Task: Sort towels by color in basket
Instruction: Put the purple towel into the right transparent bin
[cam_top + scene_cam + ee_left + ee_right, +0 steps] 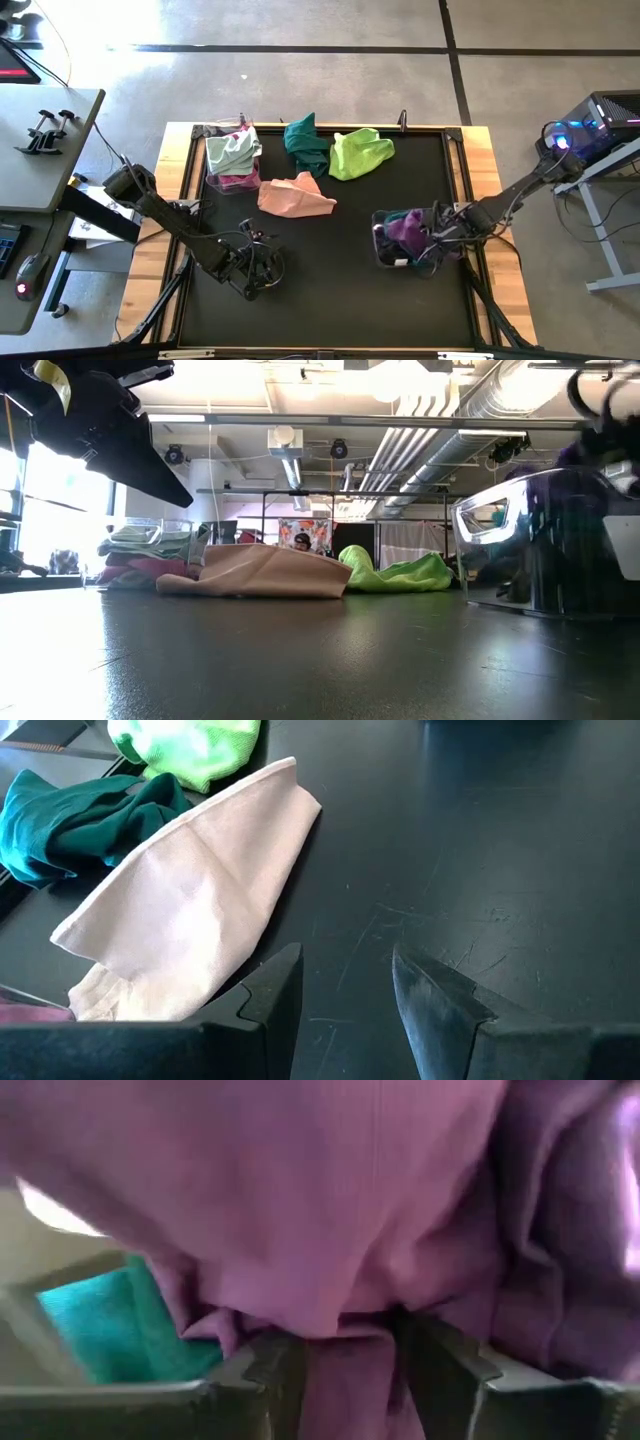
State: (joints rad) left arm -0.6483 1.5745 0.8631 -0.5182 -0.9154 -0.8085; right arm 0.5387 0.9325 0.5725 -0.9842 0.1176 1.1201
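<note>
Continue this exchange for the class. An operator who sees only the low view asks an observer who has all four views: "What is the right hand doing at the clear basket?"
Observer: The right hand is open over a purple towel at the mouth of the clear basket.
Operator: Is the left hand carrying anything?
Observer: No. The left hand is open over bare mat, close to the peach towel.
Operator: Is anything hidden behind that peach towel?
Observer: Yes, a teal towel lies beyond it, beside the lime towel.
</note>
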